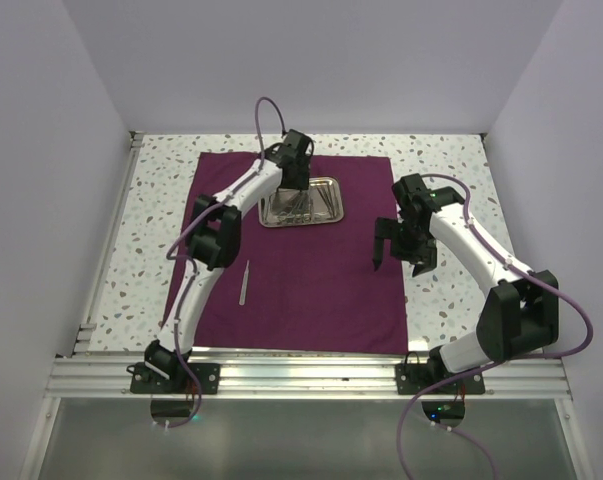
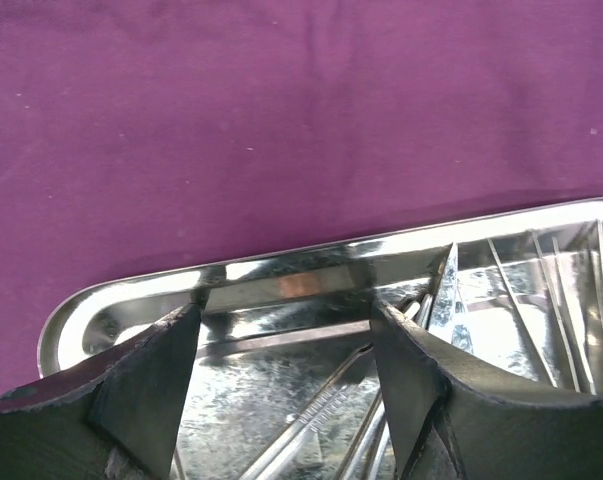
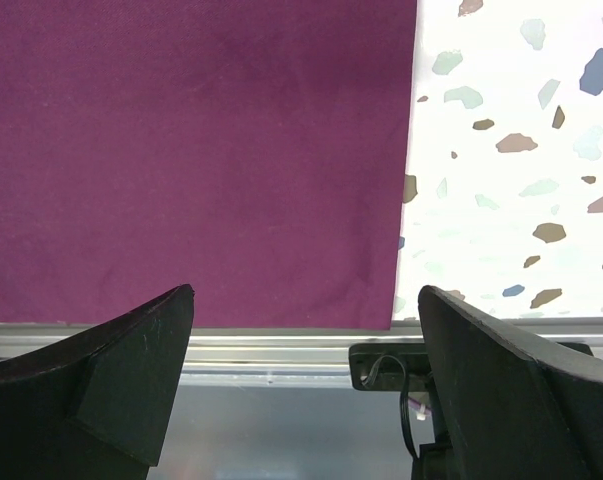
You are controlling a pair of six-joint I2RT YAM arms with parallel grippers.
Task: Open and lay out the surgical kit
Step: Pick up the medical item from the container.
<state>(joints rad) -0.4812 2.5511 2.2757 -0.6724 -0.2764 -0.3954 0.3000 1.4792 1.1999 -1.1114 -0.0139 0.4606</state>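
Surgical kit [image 1: 311, 285] — left claw [image 2: 286, 318] in tray [image 1: 330, 206] (tweezers [image 1: 246, 281] apart).

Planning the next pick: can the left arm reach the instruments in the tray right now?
Probably yes: the left claw hangs right over the steel tray, jaws apart, with the instruments lying uncovered below it.

Tray [image 1: 337, 200] (instruments [image 1: 299, 207] inside) far-centre on the cloth [image 1: 321, 290]; tweezers [image 1: 245, 281] nearer, left of it.

Burgundy cloth [image 1: 311, 290], shiny silver tray [image 1: 311, 223], white table [image 1: 451, 160] flecked with grey-brown speckles.
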